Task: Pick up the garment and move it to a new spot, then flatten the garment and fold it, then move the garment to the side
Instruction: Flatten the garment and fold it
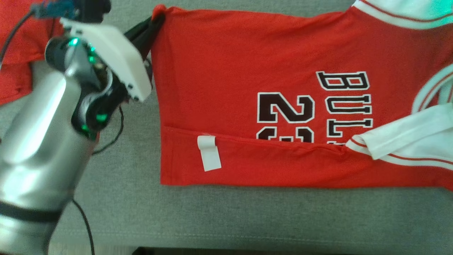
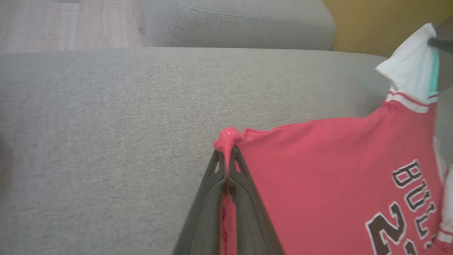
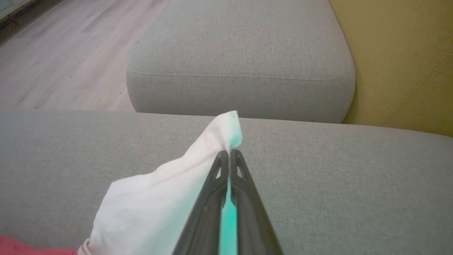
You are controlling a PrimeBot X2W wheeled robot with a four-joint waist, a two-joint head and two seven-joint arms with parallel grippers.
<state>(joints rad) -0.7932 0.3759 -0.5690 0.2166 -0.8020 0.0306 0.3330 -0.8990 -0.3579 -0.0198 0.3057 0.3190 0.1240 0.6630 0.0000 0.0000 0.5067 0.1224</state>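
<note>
The garment [image 1: 230, 71], a red jersey with black white-outlined lettering and white striped sleeves, lies on the grey cushion [image 1: 212, 219] with its lower edge folded up. My left gripper [image 1: 155, 24] is at the garment's far left corner, shut on a bunched red hem corner [image 2: 228, 136]. In the left wrist view the red cloth [image 2: 318, 177] stretches away to the right from my left gripper [image 2: 228, 156]. My right gripper [image 3: 230, 154] is shut on the tip of a white sleeve [image 3: 159, 198], held well above the cushion.
A white label [image 1: 209, 154] sits on the folded-up lower edge. More red cloth [image 1: 17, 46] lies at the far left behind my arm. A second grey cushion [image 3: 240, 53] stands beyond, with wooden floor [image 3: 63, 53] to its left and a yellow surface [image 3: 407, 53] to its right.
</note>
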